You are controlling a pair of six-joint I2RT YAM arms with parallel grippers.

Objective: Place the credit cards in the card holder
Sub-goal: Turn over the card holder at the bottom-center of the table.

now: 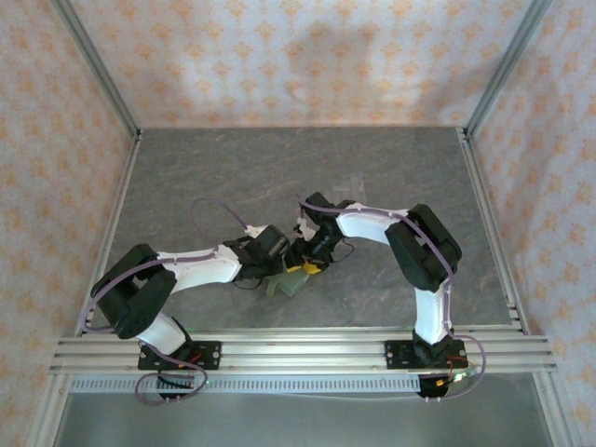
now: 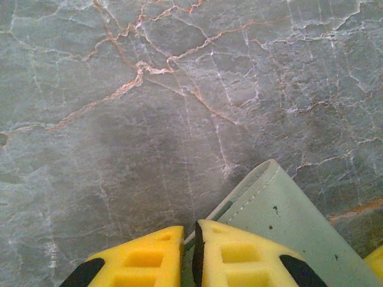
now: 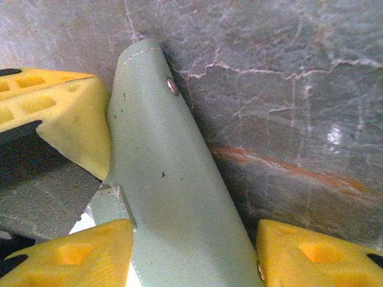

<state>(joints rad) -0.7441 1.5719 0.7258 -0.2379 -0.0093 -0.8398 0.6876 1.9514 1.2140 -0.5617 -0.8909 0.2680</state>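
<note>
The sage-green card holder (image 1: 285,282) is low at the table's front part, midway across, between both grippers. My left gripper (image 2: 190,230) is shut on a thin edge of the card holder (image 2: 281,209), its yellow fingers (image 2: 239,254) nearly touching. In the right wrist view the card holder (image 3: 173,179) runs up between my right gripper's (image 3: 191,242) two fingertips, filling the gap and touching both; a metal snap (image 3: 172,85) shows near its top. A yellow finger of the left gripper (image 3: 66,113) presses the wallet's left side. In the top view the left gripper (image 1: 281,265) and right gripper (image 1: 305,261) meet. The credit cards are out of view.
Grey marbled tabletop (image 1: 233,177) spreads behind and beside the arms. Patterned walls with metal frame posts (image 1: 93,70) enclose the workspace. An aluminium rail (image 1: 307,352) at the near edge carries the arm bases.
</note>
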